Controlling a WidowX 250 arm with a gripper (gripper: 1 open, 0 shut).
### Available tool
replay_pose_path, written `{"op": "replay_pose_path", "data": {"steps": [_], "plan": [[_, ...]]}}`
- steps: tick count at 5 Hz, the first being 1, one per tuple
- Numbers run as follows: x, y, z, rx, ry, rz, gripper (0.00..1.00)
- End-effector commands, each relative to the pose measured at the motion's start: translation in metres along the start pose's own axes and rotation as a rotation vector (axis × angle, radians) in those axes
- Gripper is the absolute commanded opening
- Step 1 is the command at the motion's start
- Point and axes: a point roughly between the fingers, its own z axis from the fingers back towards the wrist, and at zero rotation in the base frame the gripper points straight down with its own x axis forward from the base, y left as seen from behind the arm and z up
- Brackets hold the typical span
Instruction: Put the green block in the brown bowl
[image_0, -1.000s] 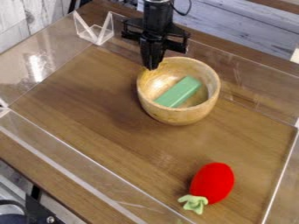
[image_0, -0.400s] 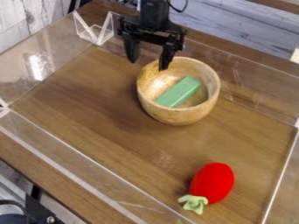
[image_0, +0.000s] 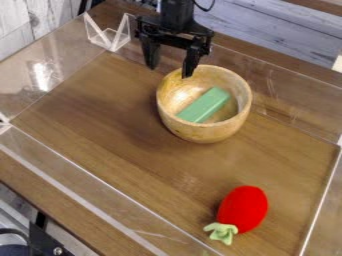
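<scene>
The green block lies flat inside the brown bowl, tilted along the bowl's inner slope. The bowl sits on the wooden table a little right of centre. My gripper hangs just above the bowl's back-left rim, apart from the block. Its black fingers are spread wide and nothing is between them.
A red strawberry toy with green leaves lies near the front right. Clear plastic walls border the table at the front and left. A small clear stand sits at the back left.
The gripper's fingers have gone from shut to spread wide, and it has risen slightly above the bowl's rim. The green block stays in the bowl.
</scene>
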Motion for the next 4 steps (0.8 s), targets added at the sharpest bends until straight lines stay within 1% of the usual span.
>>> {"op": "replay_pose_path", "data": {"steps": [1, 2, 3, 4], "plan": [[0.01, 0.005, 0.028, 0.003, -0.092, 0.009, 1.0], [0.009, 0.011, 0.03, 0.004, -0.09, 0.016, 1.0], [0.009, 0.018, 0.034, 0.001, -0.098, 0.029, 1.0], [0.01, 0.029, 0.044, -0.007, -0.12, 0.048, 1.0]]}}
